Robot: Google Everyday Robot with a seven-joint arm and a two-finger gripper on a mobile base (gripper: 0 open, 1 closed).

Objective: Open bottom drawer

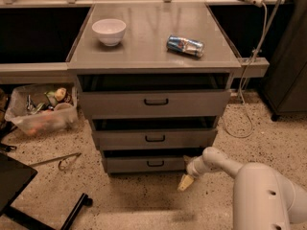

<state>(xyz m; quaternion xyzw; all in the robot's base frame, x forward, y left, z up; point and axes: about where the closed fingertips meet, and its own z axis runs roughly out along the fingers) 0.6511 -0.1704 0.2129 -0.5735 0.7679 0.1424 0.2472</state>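
Observation:
The bottom drawer point(144, 164) is the lowest grey front of the cabinet, with a small black loop handle point(155, 163). It stands slightly out from the cabinet. The middle drawer point(154, 138) and the tall top drawer point(154, 102) above it also stand slightly out. My gripper point(185, 182) hangs from the white arm point(218, 161), low near the floor. It is just in front of the bottom drawer's right end, to the right of the handle and below it.
On the cabinet top point(148, 47) sit a white bowl point(109, 30) and a lying can point(185, 45). A clear bin of clutter point(41, 110) stands on the floor at left. A black stand point(29, 195) is at lower left. A cable point(244, 99) hangs at right.

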